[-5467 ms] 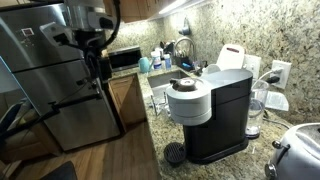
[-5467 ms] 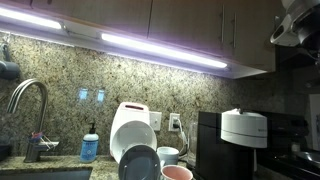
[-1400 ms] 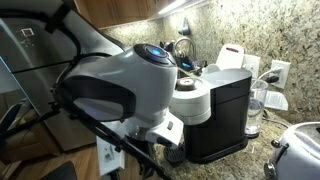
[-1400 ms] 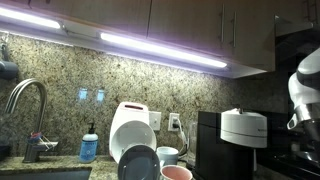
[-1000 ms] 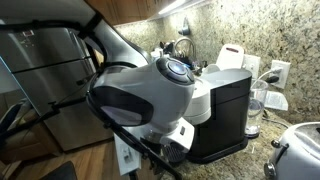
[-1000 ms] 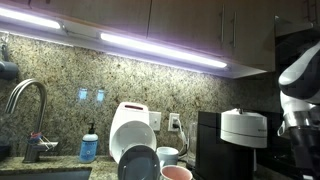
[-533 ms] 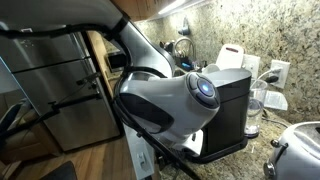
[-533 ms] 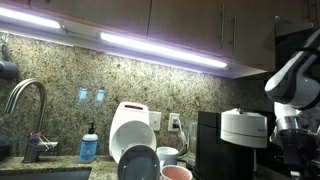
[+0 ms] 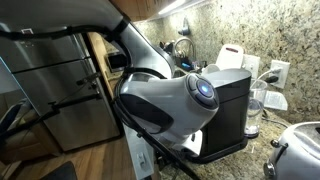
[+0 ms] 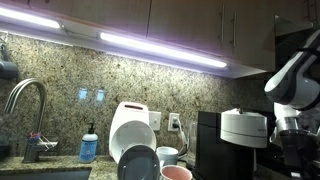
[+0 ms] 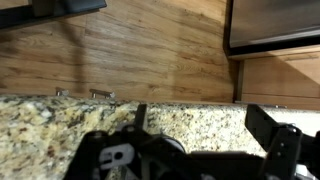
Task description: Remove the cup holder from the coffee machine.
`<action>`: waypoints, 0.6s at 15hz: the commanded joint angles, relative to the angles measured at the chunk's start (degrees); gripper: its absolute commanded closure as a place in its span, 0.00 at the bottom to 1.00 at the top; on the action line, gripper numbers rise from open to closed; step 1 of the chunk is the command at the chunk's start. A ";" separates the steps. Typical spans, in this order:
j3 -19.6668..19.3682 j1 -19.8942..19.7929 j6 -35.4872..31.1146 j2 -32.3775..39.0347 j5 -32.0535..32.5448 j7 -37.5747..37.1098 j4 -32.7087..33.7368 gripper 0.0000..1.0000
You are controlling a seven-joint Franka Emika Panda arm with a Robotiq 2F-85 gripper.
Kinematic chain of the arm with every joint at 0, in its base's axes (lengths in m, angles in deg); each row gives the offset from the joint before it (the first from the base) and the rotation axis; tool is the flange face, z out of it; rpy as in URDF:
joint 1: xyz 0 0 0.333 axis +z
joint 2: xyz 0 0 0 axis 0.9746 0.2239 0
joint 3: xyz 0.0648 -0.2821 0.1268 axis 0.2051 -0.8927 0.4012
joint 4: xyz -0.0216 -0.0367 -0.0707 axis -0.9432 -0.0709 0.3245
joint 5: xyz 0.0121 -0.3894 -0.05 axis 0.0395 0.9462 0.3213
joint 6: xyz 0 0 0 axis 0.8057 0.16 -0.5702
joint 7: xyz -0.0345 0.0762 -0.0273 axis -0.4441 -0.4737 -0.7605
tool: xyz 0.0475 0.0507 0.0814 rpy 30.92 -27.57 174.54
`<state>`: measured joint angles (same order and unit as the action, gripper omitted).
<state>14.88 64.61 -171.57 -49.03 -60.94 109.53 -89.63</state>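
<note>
The coffee machine (image 10: 236, 143) is a tall black box with a round silver head, standing on the granite counter. In an exterior view my arm (image 9: 165, 100) fills the foreground, so only the coffee machine's black rear body (image 9: 232, 92) shows. The cup holder is hidden behind my arm there. In the wrist view my gripper (image 11: 203, 125) is open, its two dark fingers (image 11: 268, 128) wide apart over the speckled counter. A dark shape sits low between them; I cannot tell whether it is the cup holder. My arm (image 10: 291, 85) hangs just beside the machine's head.
A steel fridge (image 9: 50, 80) and wooden floor lie beyond the counter's edge. A white-and-chrome appliance (image 9: 300, 150) stands beside the machine. A dish rack with plates (image 10: 135, 145), a pink cup (image 10: 176, 173), a soap bottle (image 10: 89, 147) and a tap (image 10: 30, 105) sit along the counter.
My arm swung from the fridge side down in front of the coffee machine, covering its head and front. Over the last half second nothing has moved.
</note>
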 commanded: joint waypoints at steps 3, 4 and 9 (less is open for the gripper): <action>0.93 -0.85 0.22 -0.11 -1.18 2.57 0.04 0.00; 0.89 -1.10 0.76 0.29 -1.34 2.79 0.30 0.00; 0.31 -2.89 5.56 2.65 -0.62 4.29 1.72 0.00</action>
<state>15.14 63.71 -170.43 -48.03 -61.11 111.94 -89.53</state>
